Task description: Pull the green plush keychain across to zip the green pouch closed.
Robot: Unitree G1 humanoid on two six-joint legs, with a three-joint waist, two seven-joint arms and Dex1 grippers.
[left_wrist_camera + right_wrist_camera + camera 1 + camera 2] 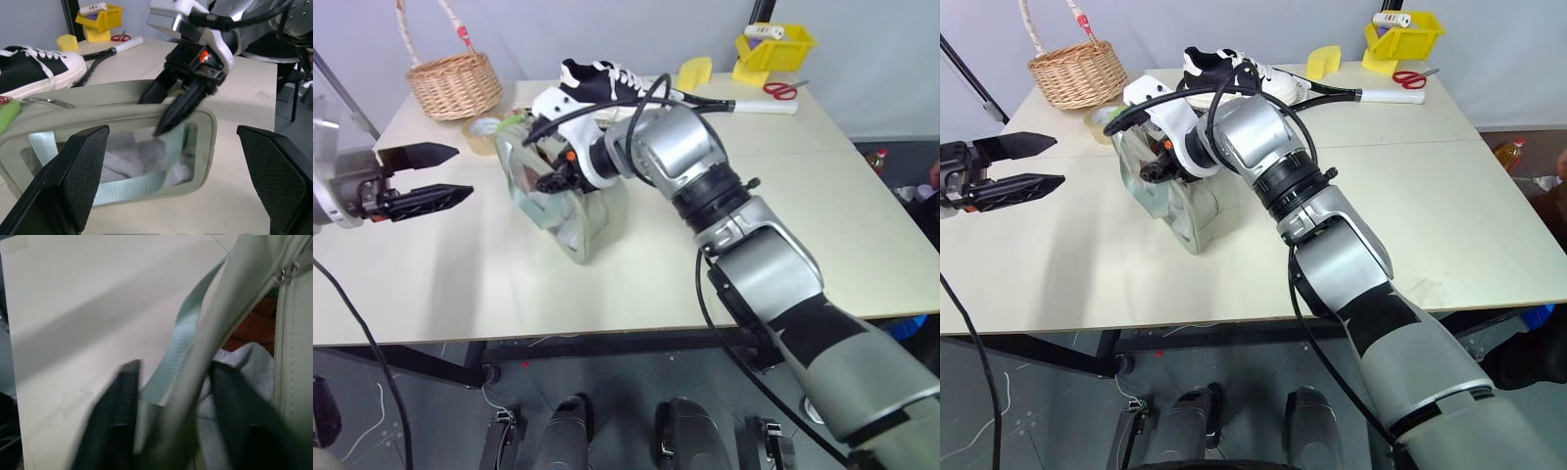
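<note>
- Your right gripper [168, 115] is at the green pouch [570, 211], its black fingers straddling the pouch's upper edge: one finger outside against the clear window, the other inside the opening.
- In the right wrist view the pouch's pale fabric rim runs between the two fingers [115, 426], which are closing on it; whether they have fully clamped it cannot be told.
- The green plush keychain [8, 116] hangs at the far end of the pouch from your right gripper, by the thin chain along the top edge, well apart from the fingers.
- The zipper stands open under your right gripper, with white crumpled stuffing and something red showing inside the pouch.
- Your left gripper [435, 176] hovers beside the pouch on its window side, fingers spread wide and holding nothing, pointing level at the pouch.
- The pouch sits on the white table [460, 274], window turned toward your left gripper, green straps crossing the clear panel.
- Beyond the pouch, past your right gripper, a black-and-white sneaker [597, 78] rests on the table.
- Farther back from your left gripper stands a wicker basket [455, 83], with a roll of tape [481, 132] between it and the pouch.
- Far beyond your right arm sit a yellow bin [773, 47], red-handled scissors [781, 90] and a yellow sponge [695, 70].
</note>
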